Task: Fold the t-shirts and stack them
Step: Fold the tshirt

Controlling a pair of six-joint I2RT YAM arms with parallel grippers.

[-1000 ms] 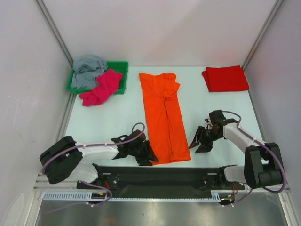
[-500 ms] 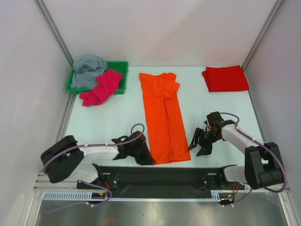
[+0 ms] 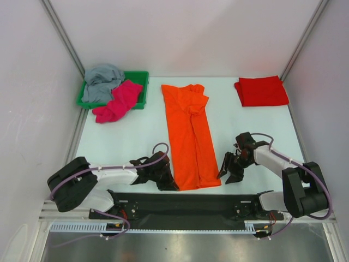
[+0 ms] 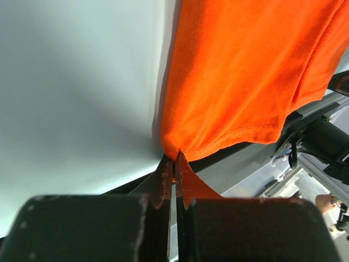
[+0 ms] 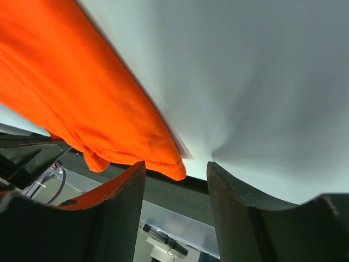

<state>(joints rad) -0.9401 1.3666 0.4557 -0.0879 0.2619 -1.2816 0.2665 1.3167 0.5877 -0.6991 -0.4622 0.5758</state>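
An orange t-shirt point(image 3: 190, 136) lies folded into a long strip down the middle of the table. My left gripper point(image 3: 173, 184) is at its near left corner. In the left wrist view that gripper point(image 4: 174, 164) is shut on the corner of the orange hem point(image 4: 245, 71). My right gripper point(image 3: 224, 172) sits at the near right corner. It is open point(image 5: 174, 170), and the orange corner point(image 5: 82, 93) lies just ahead, between its fingertips. A red t-shirt point(image 3: 262, 91) lies folded at the back right. A pink t-shirt point(image 3: 117, 102) and a grey one point(image 3: 102, 82) are heaped at the back left.
A green tray point(image 3: 140, 76) at the back left holds the grey shirt, with the pink one spilling over its front rim. The black bar point(image 3: 191, 202) along the near table edge runs just in front of both grippers. White walls close in the left, right and back.
My left gripper has closed on the orange shirt's near left corner. The right gripper has come down a little, towards the near right corner, and stays open.
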